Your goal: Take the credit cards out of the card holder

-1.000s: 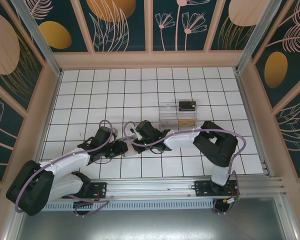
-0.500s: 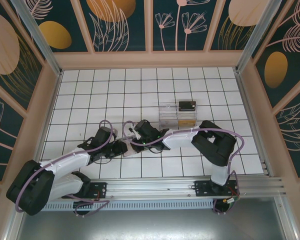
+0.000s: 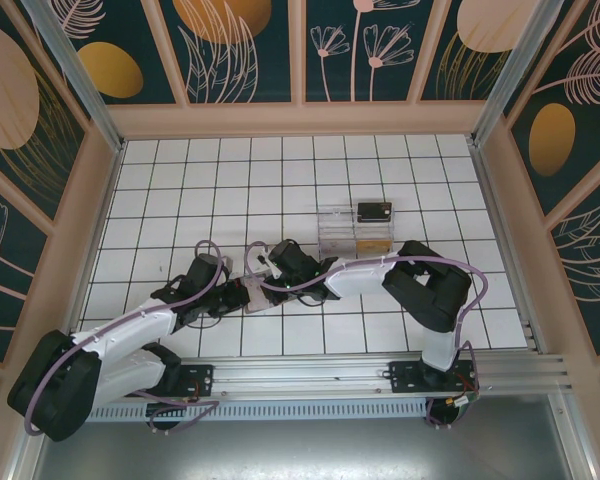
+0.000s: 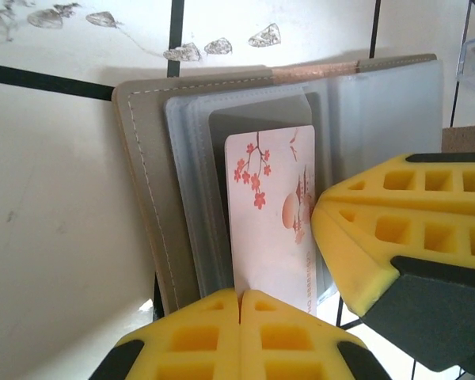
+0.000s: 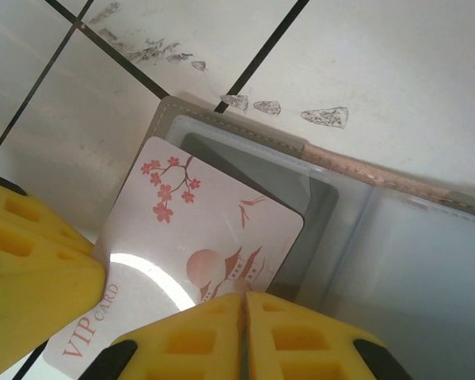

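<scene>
Top view: your left gripper (image 3: 237,296) has just closed, beside the right gripper (image 3: 270,278) at the card holder (image 3: 256,301).
Left wrist: its pads now pinch the VIP card (image 4: 267,214), which sits partly out of the card holder.
Right wrist: fingers slightly apart, not pinning the card holder, though the pull-out looks ready to start.

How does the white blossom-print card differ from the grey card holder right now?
The white plastic card with red blossom print is glossy and patterned; the grey bifold card holder is plain, with a stitched edge. The card is narrower than one panel of the holder. The holder lies open on the tiles, while the card juts partway from its pocket. Both are flat, round-cornered rectangles.
</scene>
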You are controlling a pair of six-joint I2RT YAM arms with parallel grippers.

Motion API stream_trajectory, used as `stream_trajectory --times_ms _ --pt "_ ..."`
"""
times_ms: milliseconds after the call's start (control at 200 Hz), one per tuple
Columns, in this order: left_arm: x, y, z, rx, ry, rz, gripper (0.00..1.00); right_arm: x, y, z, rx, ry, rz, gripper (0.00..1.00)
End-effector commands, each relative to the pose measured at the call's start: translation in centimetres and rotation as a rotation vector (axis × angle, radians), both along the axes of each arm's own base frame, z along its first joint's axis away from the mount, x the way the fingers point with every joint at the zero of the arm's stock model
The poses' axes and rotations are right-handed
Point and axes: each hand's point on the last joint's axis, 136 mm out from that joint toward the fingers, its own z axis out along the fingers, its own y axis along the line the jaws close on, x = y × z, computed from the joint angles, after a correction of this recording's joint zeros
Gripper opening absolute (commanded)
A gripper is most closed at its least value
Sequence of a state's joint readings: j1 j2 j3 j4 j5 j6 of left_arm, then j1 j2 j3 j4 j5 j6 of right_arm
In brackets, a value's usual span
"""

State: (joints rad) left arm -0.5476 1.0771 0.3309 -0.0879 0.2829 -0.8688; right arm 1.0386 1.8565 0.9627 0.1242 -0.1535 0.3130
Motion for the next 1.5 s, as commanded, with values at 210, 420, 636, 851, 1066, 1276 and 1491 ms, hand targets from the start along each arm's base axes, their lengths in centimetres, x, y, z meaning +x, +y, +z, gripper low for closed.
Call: stream_trajectory --times_ms 210,420,636,851,1066,1276,1491 --pt "0.2 0.8 2.3 0.036 -0.031 0.011 0.0 1.8 -1.5 1.8 0.036 -0.052 -0.087 0.19" --pt "1.5 0.0 5.6 -0.012 -0.118 0.015 0.0 3.2 -2.8 6.2 0.121 -0.134 -0.145 0.21" --pt "4.5 -1.8 10.6 -0.107 -0.295 0.003 0.0 4.6 -5.4 10.0 0.23 -0.156 -0.214 0.26" --pt "7.0 -4.7 15.0 -0.241 -0.469 -0.059 0.0 5.1 -8.3 13.0 0.399 -0.097 -0.23 0.33" --pt "7.4 -7.7 17.8 -0.406 -0.563 -0.174 0.0 3.6 -9.0 15.9 0.606 -0.001 -0.136 0.37" --pt "6.6 -9.0 18.3 -0.496 -0.557 -0.243 0.0 4.0 -9.7 16.9 0.714 0.06 -0.125 0.37" --pt "6.0 -9.1 18.4 -0.518 -0.55 -0.266 0.0 4.0 -9.4 17.1 0.756 0.111 -0.089 0.34"
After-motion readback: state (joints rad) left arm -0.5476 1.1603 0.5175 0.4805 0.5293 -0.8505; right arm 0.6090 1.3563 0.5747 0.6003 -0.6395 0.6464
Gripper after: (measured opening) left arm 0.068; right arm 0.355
